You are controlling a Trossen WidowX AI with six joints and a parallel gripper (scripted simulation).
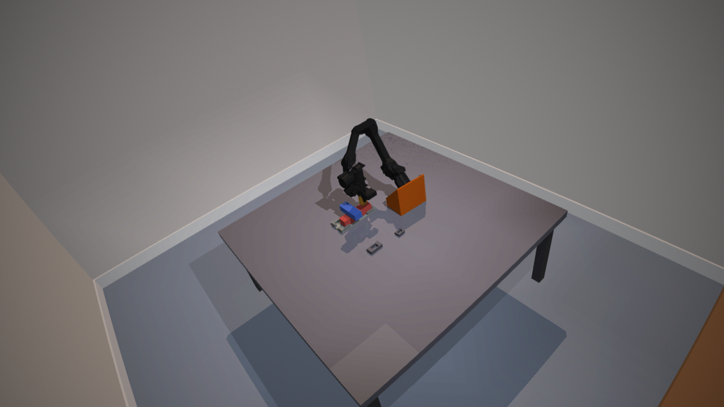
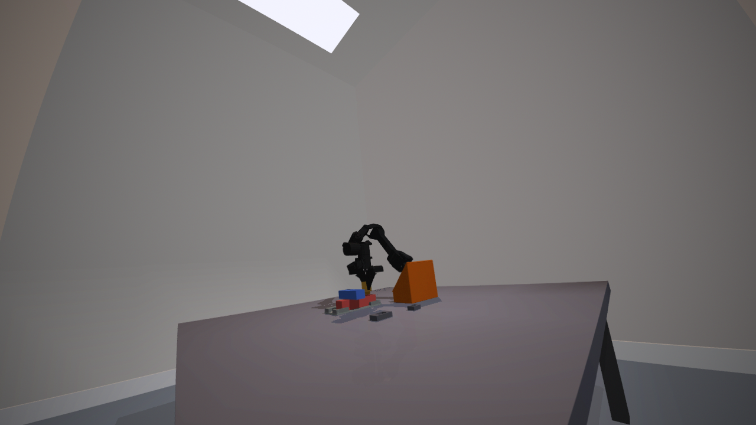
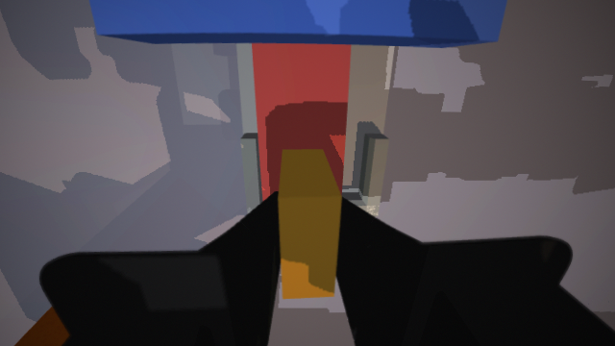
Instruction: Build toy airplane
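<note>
The red fuselage [image 1: 345, 219] [image 2: 355, 302] [image 3: 301, 72] lies in the grey cradle [image 1: 336, 225] [image 2: 333, 310] [image 3: 246, 115]. The blue wing [image 1: 351, 211] [image 2: 351, 293] [image 3: 298, 19] sits across the top of the fuselage. My gripper [image 1: 361, 198] [image 2: 365, 284] [image 3: 303, 200] is shut on the yellow tail fin [image 1: 361, 201] [image 2: 365, 287] [image 3: 307, 211] and holds it upright, low over the fuselage's tail end. The fin's lower end and the tail socket are hidden, so I cannot tell whether the tab is in.
An orange wedge-shaped block [image 1: 406, 194] [image 2: 416, 281] stands just right of the jig, by the arm's base. Two small dark grey holders [image 1: 374, 247] [image 1: 399, 232] [image 2: 380, 315] [image 2: 413, 307] lie on the table [image 1: 455, 237] in front of the jig.
</note>
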